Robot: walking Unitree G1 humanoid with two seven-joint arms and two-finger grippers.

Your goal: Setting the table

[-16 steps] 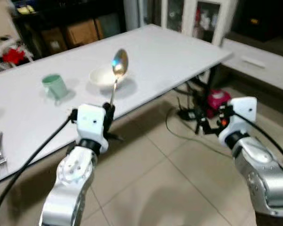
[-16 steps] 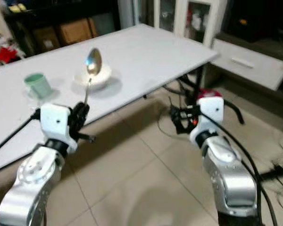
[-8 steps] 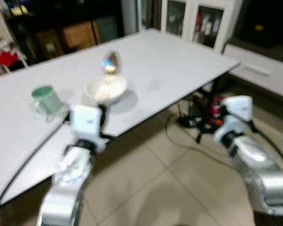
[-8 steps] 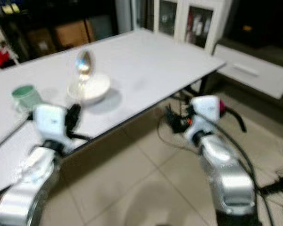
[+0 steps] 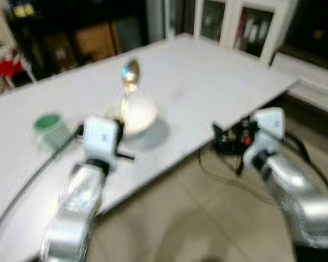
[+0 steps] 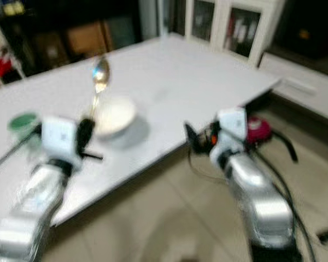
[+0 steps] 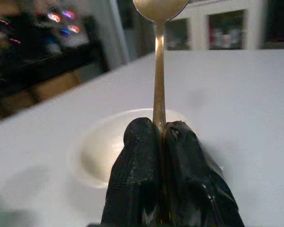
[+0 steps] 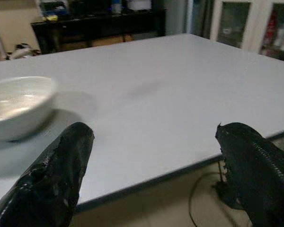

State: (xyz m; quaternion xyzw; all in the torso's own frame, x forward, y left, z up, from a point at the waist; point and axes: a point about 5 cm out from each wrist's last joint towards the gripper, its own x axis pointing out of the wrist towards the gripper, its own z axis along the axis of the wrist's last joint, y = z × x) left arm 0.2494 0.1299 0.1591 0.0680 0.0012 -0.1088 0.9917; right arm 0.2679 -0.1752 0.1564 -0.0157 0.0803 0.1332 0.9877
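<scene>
Left gripper (image 7: 162, 137) left of centre, fingers pinching a spoon (image 5: 129, 73) upright above the white bowl (image 5: 138, 115) on the table (image 5: 218, 82), green cup (image 5: 48, 126) far left, right gripper (image 8: 156, 156) spread wide at the table's edge.

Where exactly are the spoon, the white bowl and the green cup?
spoon (image 5: 130, 71), left eye view, on its bowl end.
white bowl (image 8: 16, 101), right wrist view, on its side wall.
green cup (image 5: 49, 129), left eye view, on its side.
</scene>
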